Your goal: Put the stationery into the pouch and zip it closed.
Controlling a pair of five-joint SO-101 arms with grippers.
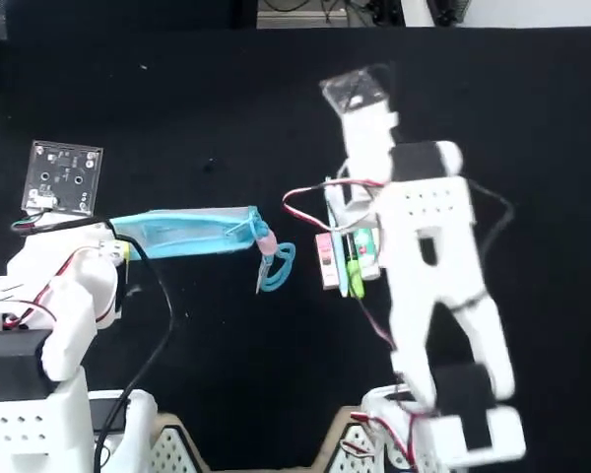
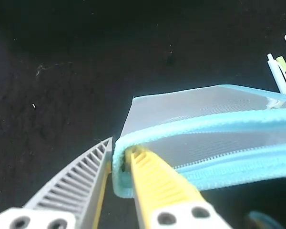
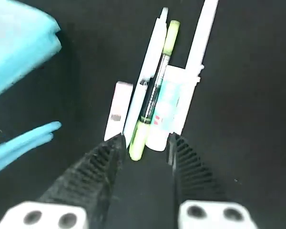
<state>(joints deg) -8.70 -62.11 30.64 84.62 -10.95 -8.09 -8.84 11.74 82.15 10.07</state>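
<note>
The light blue mesh pouch point(image 1: 187, 233) is held up off the black table at its left end, its zip pull and blue loop point(image 1: 276, 266) at the end nearer the stationery. My left gripper point(image 2: 119, 167) is shut on the pouch point(image 2: 205, 124) at its corner, the yellow finger point(image 2: 157, 186) inside the edge and the grey finger outside. The stationery point(image 1: 347, 261) lies in a small bunch under the right arm. My right gripper point(image 3: 143, 148) is open just short of it, its fingers either side of a green highlighter point(image 3: 155, 95), with a pink eraser point(image 3: 118, 109) and white pens point(image 3: 150, 71) beside it.
A grey circuit board point(image 1: 64, 177) sits at the left above the left arm point(image 1: 59, 296). The right arm point(image 1: 428, 256) hides part of the stationery from above. Black table point(image 1: 177, 108) stretches around both. White arm bases stand at the front edge.
</note>
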